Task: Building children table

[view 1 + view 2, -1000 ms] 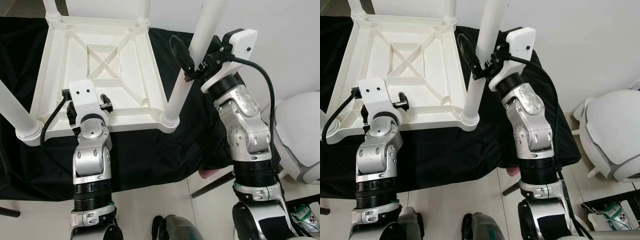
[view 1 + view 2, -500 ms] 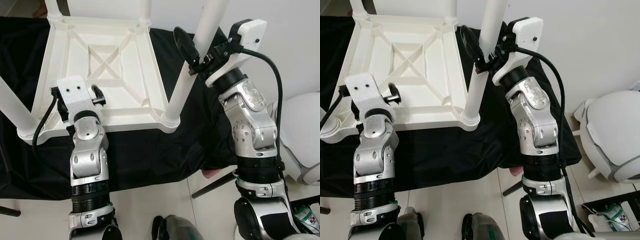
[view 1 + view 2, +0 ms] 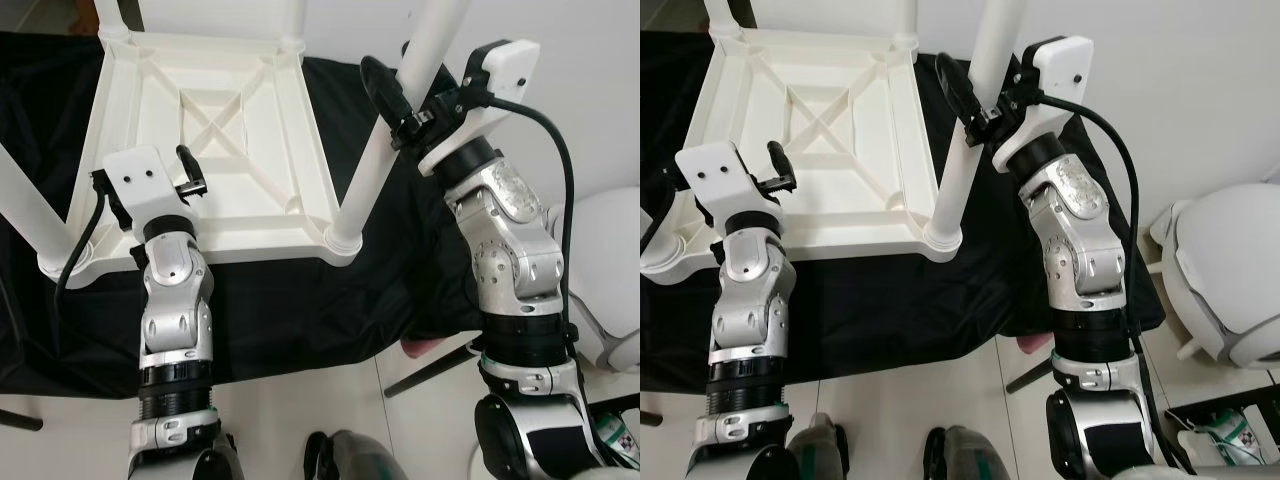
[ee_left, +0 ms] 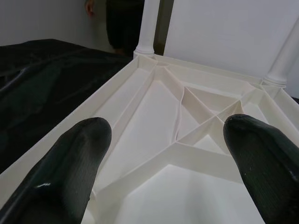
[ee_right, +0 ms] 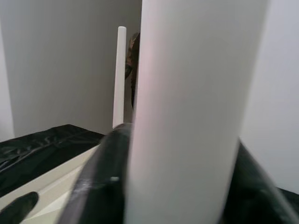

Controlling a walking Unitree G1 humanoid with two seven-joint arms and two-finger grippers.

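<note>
A white plastic table (image 3: 250, 238) lies upside down on a black cloth, its ribbed underside facing up and its legs pointing up. My right gripper (image 3: 403, 98) is shut on the near right leg (image 3: 372, 175), well above its socket. In the right wrist view the leg (image 5: 187, 116) stands between both black fingers (image 5: 100, 177). My left gripper (image 4: 163, 163) hovers open over the underside near the near left corner, with nothing between its fingers (image 4: 70, 163). The near left leg (image 3: 28, 218) rises beside the left wrist.
The black cloth (image 3: 300, 300) covers the low surface under the table and hangs over its front edge. A white rounded object (image 3: 1230, 270) stands on the tiled floor at the right. A dark rod (image 3: 425, 368) lies on the floor. A person's dark clothing (image 4: 126, 23) is beyond the table.
My left gripper has swung to the left and a little further over the table's underside. My right gripper has risen slightly along the near right leg, still holding it.
</note>
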